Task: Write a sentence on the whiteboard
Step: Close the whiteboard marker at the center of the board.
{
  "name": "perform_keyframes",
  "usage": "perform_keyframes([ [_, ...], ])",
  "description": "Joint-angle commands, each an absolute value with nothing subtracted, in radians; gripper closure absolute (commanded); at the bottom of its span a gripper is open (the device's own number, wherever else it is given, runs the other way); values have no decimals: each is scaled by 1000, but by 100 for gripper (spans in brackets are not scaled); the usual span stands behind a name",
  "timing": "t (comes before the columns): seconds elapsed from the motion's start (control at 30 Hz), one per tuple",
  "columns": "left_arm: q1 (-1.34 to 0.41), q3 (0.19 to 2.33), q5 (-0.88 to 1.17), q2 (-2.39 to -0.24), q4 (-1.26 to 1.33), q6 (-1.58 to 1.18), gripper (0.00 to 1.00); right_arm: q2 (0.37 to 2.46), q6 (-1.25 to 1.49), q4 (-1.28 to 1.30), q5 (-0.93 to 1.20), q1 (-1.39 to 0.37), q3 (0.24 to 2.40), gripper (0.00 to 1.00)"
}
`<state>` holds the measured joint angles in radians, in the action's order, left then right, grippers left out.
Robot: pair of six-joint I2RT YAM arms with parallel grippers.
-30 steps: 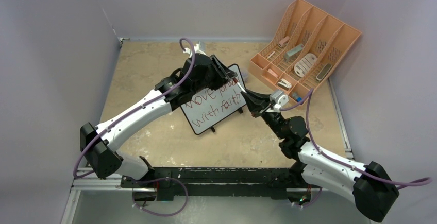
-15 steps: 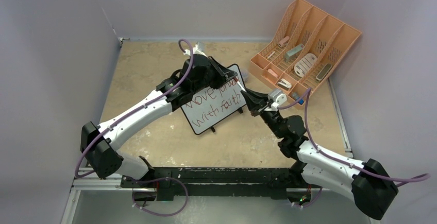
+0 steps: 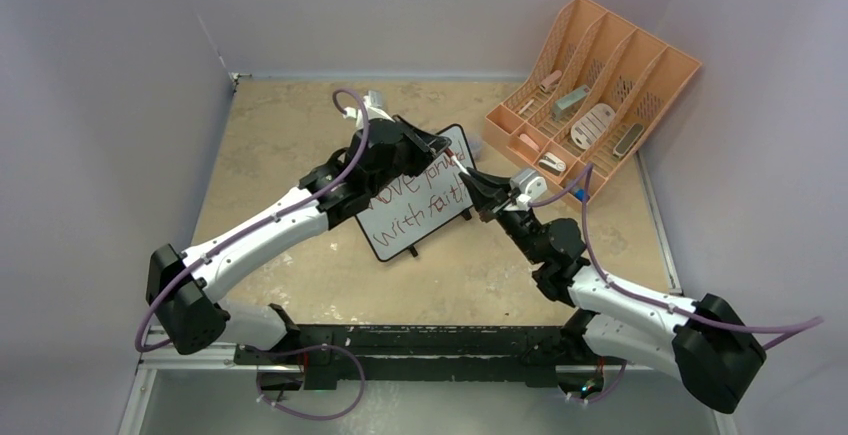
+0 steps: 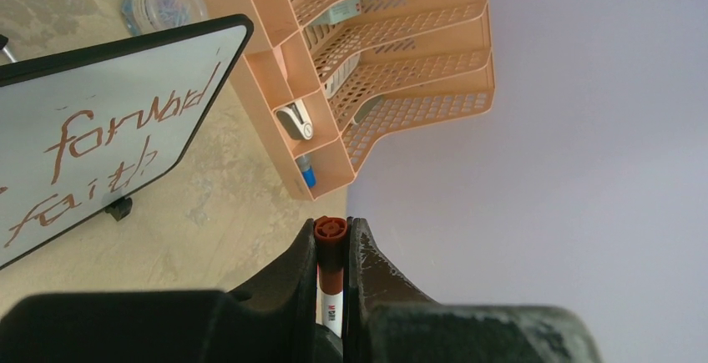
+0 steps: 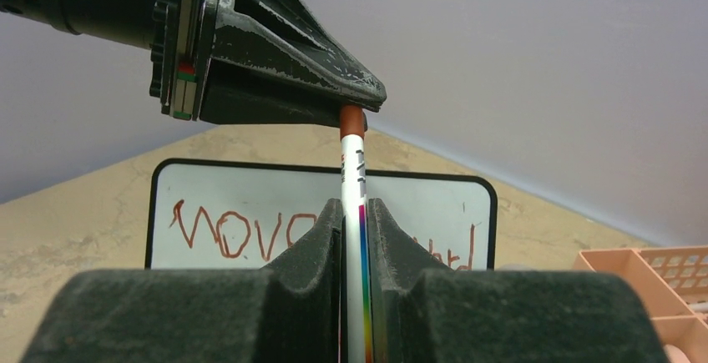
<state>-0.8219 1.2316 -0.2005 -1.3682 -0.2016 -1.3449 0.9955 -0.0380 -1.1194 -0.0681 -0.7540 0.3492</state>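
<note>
Closed since a second ago, my left gripper (image 4: 331, 228) clamps the red end of the marker (image 5: 354, 167); my right gripper (image 5: 355, 213) pinches its barrel. The whiteboard (image 3: 415, 223) stands on the table (image 3: 280, 135) near them, lettered red.

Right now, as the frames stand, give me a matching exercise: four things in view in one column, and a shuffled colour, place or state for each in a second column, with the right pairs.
Column one
1. whiteboard
2. marker
3. desk organizer
4. left fingers

Column two
A. peach and slotted, at the far right of the table
B. carries red handwriting
C. white barrel clamped between the right fingers
D. shut on the marker's red-brown end

Pairs: 1-B, 2-C, 3-A, 4-D
</note>
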Motion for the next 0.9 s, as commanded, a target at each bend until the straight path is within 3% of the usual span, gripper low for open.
perform_keyframes([
  [0.0, -950, 1192, -36, -1344, -260, -1396, 100, 1017, -61, -1286, -158, -746, 448, 100],
  [0.87, -1088, 1130, 49, -1363, -152, -1469, 100, 1090, 70, -1421, -326, -746, 480, 100],
])
